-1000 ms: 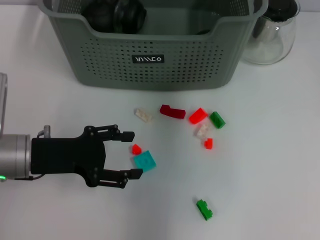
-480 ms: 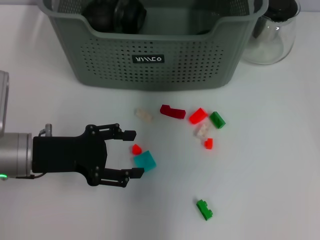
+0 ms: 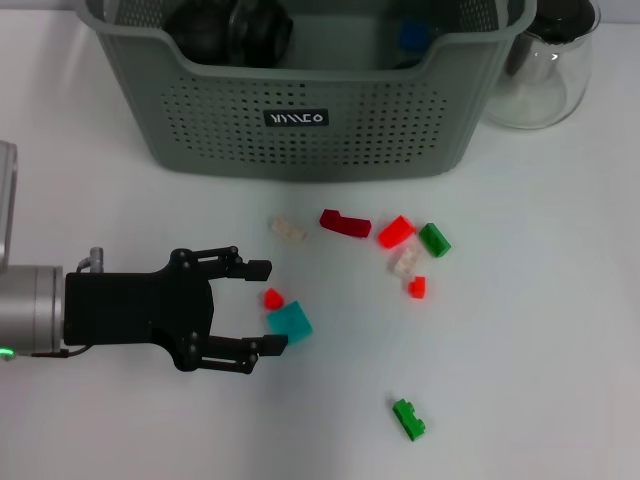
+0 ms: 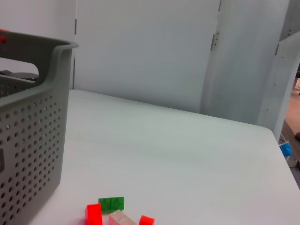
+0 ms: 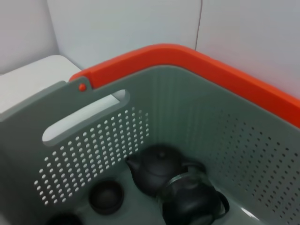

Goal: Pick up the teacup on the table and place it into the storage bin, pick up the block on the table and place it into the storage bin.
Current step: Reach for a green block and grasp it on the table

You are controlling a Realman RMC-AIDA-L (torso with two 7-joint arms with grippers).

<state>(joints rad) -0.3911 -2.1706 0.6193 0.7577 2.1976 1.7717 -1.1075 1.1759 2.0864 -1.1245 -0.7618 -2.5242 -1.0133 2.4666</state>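
Observation:
The grey-green storage bin [image 3: 310, 130] stands at the back of the table; its wall [image 4: 28, 140] also shows in the left wrist view. Inside it [image 5: 197, 108] lie a black teapot [image 5: 157, 168], a small black teacup [image 5: 107, 196] and a blue block [image 3: 411, 36]. My left gripper [image 3: 265, 307] is open low over the table, its fingertips either side of a small red block [image 3: 272, 298], with a teal block [image 3: 290, 322] by the nearer finger. The right gripper is out of view; its wrist camera looks down into the bin.
Loose blocks lie in front of the bin: pale [image 3: 287, 230], dark red [image 3: 345, 223], red [image 3: 396, 231], green [image 3: 434, 239], another green [image 3: 409, 418] nearer me. A glass carafe [image 3: 545, 70] stands right of the bin.
A blue block has appeared inside the bin at its back right. The teal block has not moved. My left gripper has barely moved and stays open.

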